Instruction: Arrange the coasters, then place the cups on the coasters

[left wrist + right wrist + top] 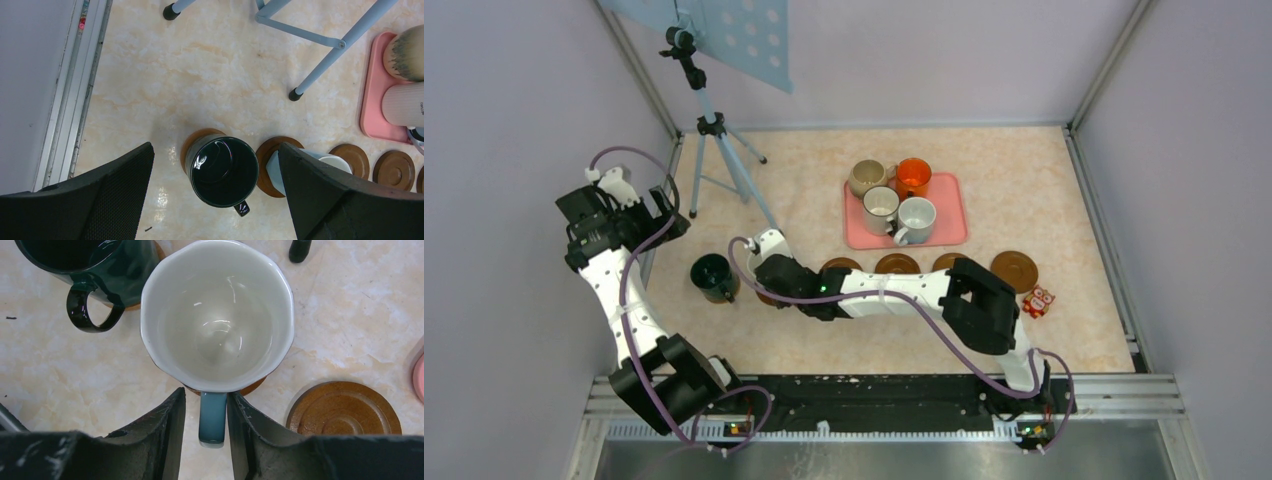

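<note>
A whitish cup with a pale-blue outside (217, 315) stands on a dark brown coaster (255, 386). My right gripper (206, 395) is open, its fingers on either side of the blue handle (212, 417), with a gap on the left side. The dark green cup (712, 277) sits on its own coaster (197, 137) just to the left. My left gripper (215, 147) hangs wide open, high above that green cup (223, 171). Three bare coasters (897, 264) and a lighter one (1014, 270) run in a row to the right. Beige (867, 177), orange (913, 175) and two whitish cups (881, 207) stand on the tray.
The pink tray (949, 215) lies behind the coaster row. A small red owl figurine (1037, 300) sits at the row's right end. A blue-grey tripod (719, 150) stands at the back left, its feet near the green cup.
</note>
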You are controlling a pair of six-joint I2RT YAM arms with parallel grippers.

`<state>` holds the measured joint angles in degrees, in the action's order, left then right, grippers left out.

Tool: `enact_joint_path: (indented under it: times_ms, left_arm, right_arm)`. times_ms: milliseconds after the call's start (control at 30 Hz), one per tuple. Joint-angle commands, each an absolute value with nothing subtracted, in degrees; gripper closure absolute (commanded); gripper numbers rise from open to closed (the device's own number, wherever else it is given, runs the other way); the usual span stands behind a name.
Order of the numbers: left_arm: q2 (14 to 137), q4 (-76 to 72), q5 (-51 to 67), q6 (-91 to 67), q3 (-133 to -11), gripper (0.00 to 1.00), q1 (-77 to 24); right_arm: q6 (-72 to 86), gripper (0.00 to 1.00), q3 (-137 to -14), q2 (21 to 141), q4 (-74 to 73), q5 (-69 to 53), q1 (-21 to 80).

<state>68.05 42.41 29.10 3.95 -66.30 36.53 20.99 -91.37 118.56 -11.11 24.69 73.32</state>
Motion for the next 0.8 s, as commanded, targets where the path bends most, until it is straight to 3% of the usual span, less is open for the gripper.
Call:
enact_joint_path:
  times_ms: [0, 533, 767]
  left_arm:
    - [68.46, 40.16, 30.23, 3.58, -65.95, 0.01, 36.36]
    - [70.12, 39.99, 30.92, 2.83, -66.88, 0.01, 36.31]
    - [70.07, 40.06, 31.19, 3.96, -67.37, 0.01, 36.34]
  right_arm:
    - [20.41, 0.63, -91.58, 115.27, -8.68, 22.44, 73.05]
    - [20.25, 0.64, -90.71, 114.68, -8.28, 20.03, 73.05]
    - [20.80, 0.52, -88.94, 112.17, -8.93, 21.05, 70.90]
